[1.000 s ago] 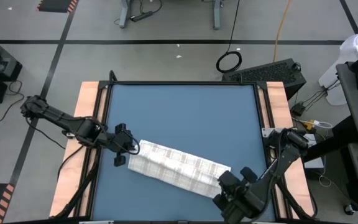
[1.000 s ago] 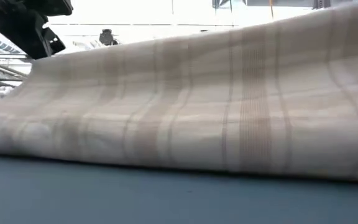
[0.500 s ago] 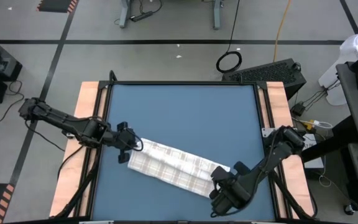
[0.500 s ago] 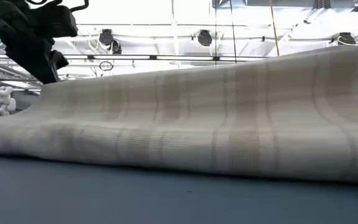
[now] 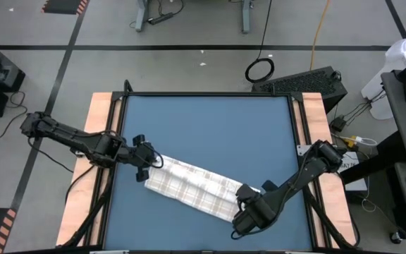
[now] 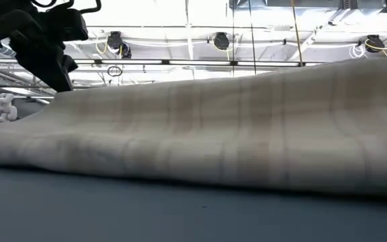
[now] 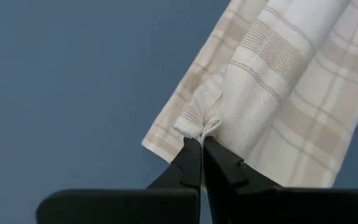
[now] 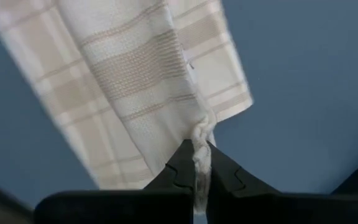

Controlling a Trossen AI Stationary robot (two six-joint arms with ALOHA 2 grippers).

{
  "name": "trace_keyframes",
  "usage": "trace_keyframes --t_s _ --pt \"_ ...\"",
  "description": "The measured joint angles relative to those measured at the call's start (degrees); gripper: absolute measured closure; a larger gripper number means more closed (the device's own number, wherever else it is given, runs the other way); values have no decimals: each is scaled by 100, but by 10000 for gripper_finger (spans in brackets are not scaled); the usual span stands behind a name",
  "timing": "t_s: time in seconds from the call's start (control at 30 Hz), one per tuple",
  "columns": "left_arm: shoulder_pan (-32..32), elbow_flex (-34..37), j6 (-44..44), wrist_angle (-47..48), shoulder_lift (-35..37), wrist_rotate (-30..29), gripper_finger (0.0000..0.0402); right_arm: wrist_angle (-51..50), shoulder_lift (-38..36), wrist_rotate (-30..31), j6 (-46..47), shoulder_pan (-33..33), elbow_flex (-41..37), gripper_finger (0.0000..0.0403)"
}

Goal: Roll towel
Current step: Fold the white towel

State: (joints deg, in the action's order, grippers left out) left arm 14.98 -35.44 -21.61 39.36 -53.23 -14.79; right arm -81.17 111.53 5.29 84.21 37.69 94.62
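- The left gripper [image 5: 151,163] is found at the towel's left end, over the left part of the blue table [image 5: 210,127]. Its fingers [image 7: 190,163] are clenched tight on a small bunched tuck of the towel's edge, as seen in the left wrist view.
- The towel [image 5: 192,187] is observed lying on the front half of the table as a long, narrow, partly rolled band. It runs slantwise from the left gripper, farther back, down to the right gripper, nearer the front edge.
- An upper layer of plain weave with beige stripes is noted over a flatter plaid layer resting on the table surface, in both wrist views.
- In the low view, the towel [image 6: 207,128] fills most of the width, and its lower edge is seen touching the table. The dark left arm [image 6: 39,40] is seen above its left end.
- The right gripper [image 5: 240,209] is found at the towel's right end, near the front right of the table. Its fingers [image 8: 182,168] are closed on a twisted pinch of cloth at the end of the rolled layer.
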Motion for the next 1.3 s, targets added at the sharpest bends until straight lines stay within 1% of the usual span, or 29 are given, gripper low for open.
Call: trace_keyframes --t_s 0.13,0.2,0.37,0.6,0.77,1.0,1.2,1.3 --pt "0 83 -6 -30 0 -198 393 266 17 55 -68 -57 -375 401" --pt "2 189 -5 -65 0 -205 393 443 17 54 -85 -81 -562 401" --pt "2 311 -11 -188 -2 -267 393 708 20 -153 -267 -202 -852 401" --pt "2 310 4 -179 -2 -727 393 682 20 -225 -568 -428 -876 401" --pt "2 310 142 -182 -2 -830 393 665 20 -250 -716 -551 -878 401" --pt "2 311 141 -202 -7 -1129 393 665 20 -246 -841 -634 -878 401" --pt "0 313 155 -287 -251 -1207 393 658 22 -285 -842 -691 -878 399" --pt "0 313 148 -317 -416 -1226 393 646 22 -283 -842 -691 -878 389"
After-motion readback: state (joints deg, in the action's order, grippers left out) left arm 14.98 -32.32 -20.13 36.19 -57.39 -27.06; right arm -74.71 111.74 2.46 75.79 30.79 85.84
